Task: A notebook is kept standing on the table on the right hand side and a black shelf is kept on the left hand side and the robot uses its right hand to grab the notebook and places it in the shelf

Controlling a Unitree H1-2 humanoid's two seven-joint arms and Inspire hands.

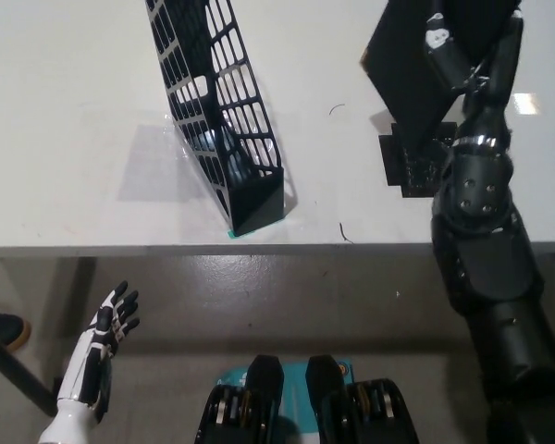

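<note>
**Notebook up, shelf off to my left**

White surface [74, 120] fills the upper part of my view, its near edge running straight across, with grey floor below it. My right hand [462, 55] is up at the far right, its fingers [441, 42] wrapped over the notebook [416, 65], which I hold lifted and tilted, its top running out of the picture. A flat black object lies on the surface just under it.

The shelf [224, 120] stands well to the left of the notebook, a black grid-walled holder. Its long axis runs from the near edge of the surface away toward the far side, leaning a little left, and its open slot faces up.

So the coming move, as I judge it, is a carry leftward across the bare stretch between, turning the notebook until its flat side lines up with that long slot before lowering it in. A corner catching the grid wall is the risk.

My left hand [106, 328] hangs below the surface at lower left, fingers spread, holding nothing.
</note>
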